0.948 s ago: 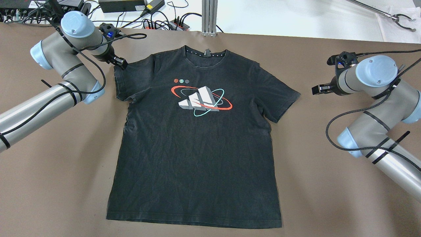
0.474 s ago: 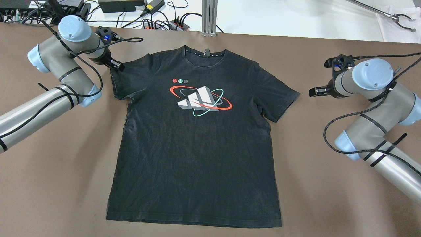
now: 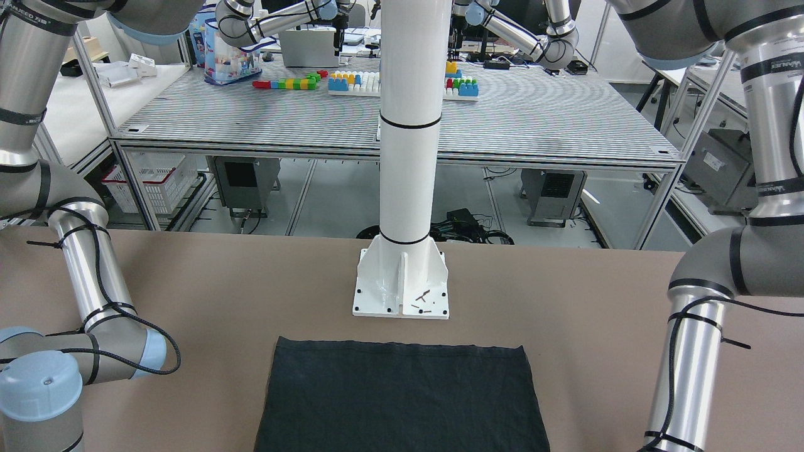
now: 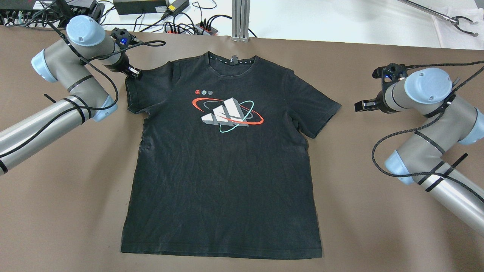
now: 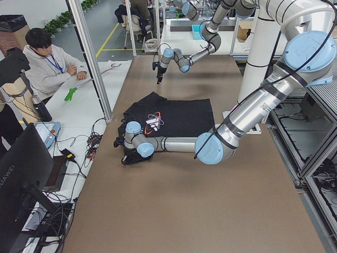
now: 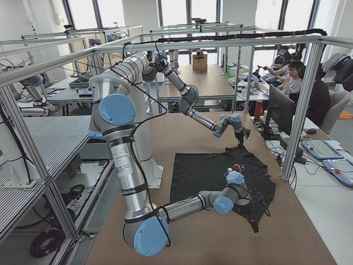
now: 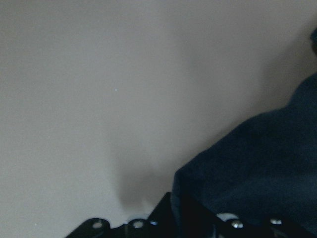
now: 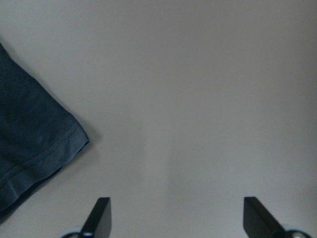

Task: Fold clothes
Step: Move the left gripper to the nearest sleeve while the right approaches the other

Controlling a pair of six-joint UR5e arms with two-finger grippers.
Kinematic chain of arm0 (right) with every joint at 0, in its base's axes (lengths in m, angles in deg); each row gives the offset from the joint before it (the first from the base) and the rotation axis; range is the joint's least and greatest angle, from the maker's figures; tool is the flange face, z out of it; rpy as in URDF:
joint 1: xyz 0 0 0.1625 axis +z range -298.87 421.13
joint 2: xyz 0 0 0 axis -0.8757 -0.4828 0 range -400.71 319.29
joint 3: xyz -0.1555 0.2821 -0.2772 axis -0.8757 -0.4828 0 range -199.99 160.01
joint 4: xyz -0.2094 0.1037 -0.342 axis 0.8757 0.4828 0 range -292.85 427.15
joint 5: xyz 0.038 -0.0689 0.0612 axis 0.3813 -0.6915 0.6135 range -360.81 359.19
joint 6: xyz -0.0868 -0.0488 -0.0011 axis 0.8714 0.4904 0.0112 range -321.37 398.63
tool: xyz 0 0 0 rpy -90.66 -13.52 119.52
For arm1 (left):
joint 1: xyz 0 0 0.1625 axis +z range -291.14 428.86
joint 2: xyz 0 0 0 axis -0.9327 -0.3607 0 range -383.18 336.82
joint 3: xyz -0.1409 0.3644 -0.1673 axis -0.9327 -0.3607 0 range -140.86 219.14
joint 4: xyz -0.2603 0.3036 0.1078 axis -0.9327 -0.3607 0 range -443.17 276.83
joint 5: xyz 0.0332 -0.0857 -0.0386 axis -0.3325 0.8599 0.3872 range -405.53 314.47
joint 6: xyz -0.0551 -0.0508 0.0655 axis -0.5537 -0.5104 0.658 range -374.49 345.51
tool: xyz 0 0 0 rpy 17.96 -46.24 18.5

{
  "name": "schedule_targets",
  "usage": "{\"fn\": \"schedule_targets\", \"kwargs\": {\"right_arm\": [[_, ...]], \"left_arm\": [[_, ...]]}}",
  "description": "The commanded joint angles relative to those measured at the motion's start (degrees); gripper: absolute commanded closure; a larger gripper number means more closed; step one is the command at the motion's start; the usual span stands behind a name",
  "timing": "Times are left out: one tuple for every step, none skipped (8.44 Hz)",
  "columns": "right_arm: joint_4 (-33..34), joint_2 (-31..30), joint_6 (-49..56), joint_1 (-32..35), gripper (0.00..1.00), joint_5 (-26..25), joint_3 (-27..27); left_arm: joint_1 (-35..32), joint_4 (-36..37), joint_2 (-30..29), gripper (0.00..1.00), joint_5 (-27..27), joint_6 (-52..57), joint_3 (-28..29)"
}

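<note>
A black T-shirt (image 4: 223,170) with a red, white and teal print lies flat and face up on the brown table (image 4: 56,189). Its hem shows in the front-facing view (image 3: 402,402). My left gripper (image 4: 134,73) is at the top corner of the shirt's left sleeve and is shut on the sleeve fabric; the left wrist view shows dark cloth (image 7: 257,168) at the fingers. My right gripper (image 4: 361,105) is open and empty, low over bare table just right of the right sleeve (image 8: 29,134). Its fingertips (image 8: 101,213) stand wide apart.
Cables and power supplies (image 4: 151,5) lie along the table's far edge beside a metal post (image 4: 241,19). The robot's white pillar base (image 3: 402,282) stands near the shirt's hem. Operators (image 5: 50,63) sit beyond the far edge.
My left gripper has pulled the sleeve slightly left, and the whole shirt has shifted a little left and away from the robot. My right gripper moved slightly left toward the right sleeve.
</note>
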Motion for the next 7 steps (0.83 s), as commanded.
{"fn": "schedule_targets", "kwargs": {"right_arm": [[-0.1,0.0,0.0,0.0,0.06,0.0,0.0],[-0.1,0.0,0.0,-0.1,0.06,0.0,0.0],[-0.1,0.0,0.0,-0.1,0.06,0.0,0.0],[-0.1,0.0,0.0,-0.2,0.06,0.0,0.0],[-0.1,0.0,0.0,-0.2,0.06,0.0,0.0],[-0.1,0.0,0.0,-0.2,0.06,0.0,-0.1],[-0.1,0.0,0.0,-0.2,0.06,0.0,-0.1]], "left_arm": [[-0.3,0.1,0.1,1.0,-0.4,-0.2,-1.2],[-0.3,0.1,0.1,0.96,-0.4,-0.2,-1.3],[-0.3,0.1,0.1,0.95,-0.4,-0.1,-1.3],[-0.3,0.1,0.1,0.93,-0.5,-0.1,-1.4],[-0.3,0.1,0.1,0.97,-0.4,-0.1,-1.4],[-0.3,0.1,0.1,1.0,-0.5,-0.4,-2.2],[-0.3,0.3,0.2,1.0,-0.6,-2.2,-3.7]]}}
